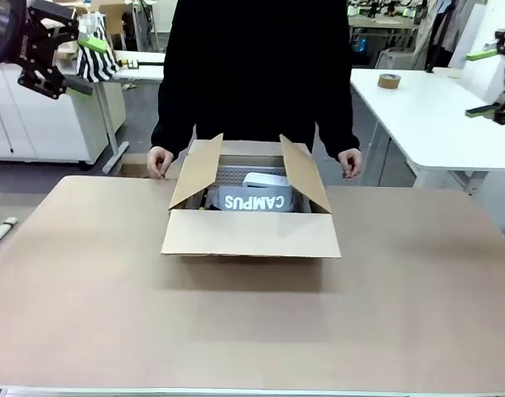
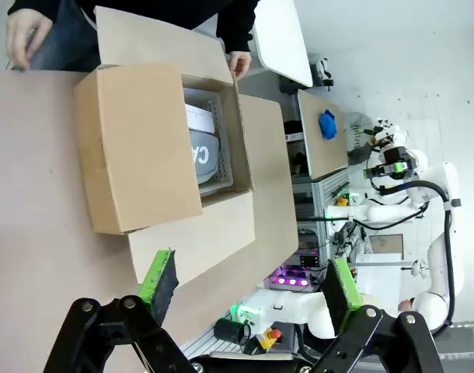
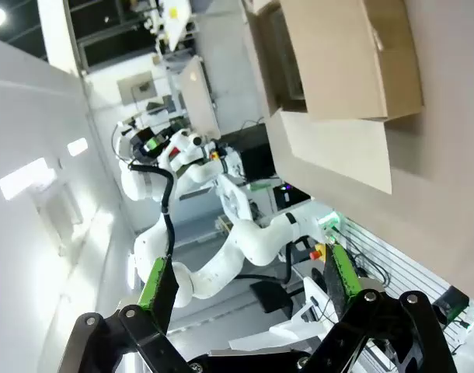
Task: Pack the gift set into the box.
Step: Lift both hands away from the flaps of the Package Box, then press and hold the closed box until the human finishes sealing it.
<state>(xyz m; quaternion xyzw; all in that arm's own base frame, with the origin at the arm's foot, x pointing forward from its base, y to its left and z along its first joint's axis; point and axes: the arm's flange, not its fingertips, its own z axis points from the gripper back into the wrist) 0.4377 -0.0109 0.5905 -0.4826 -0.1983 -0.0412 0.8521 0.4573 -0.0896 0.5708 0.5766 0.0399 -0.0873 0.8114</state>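
An open brown cardboard box (image 1: 251,232) stood on the tan table (image 1: 244,331), toward its far side, just in front of a person in black. Its four flaps were open, two rising at left and right and one sloping toward my side, which left the mouth free for loading. Inside lay the gift set (image 1: 254,199), a grey pack with white letters reading CAMPUS, upside down from my side. A white piece (image 1: 266,179) sat just beyond the lettering. Both rested in a pale grey perforated basket (image 2: 211,124), which I took to be there to keep the contents together.

The person's hands, the right (image 1: 160,162) and the left (image 1: 349,163), were at the far edge on either side of the box, off the flaps, perhaps to leave room for my arms.

My left gripper (image 2: 248,284) was spread wide, with nothing between its fingers. My right gripper (image 3: 243,281) was also wide apart and empty. Both hung well away from the box. With the set already inside, I judged that folding the flaps came next; a careless push might have slid the carton.
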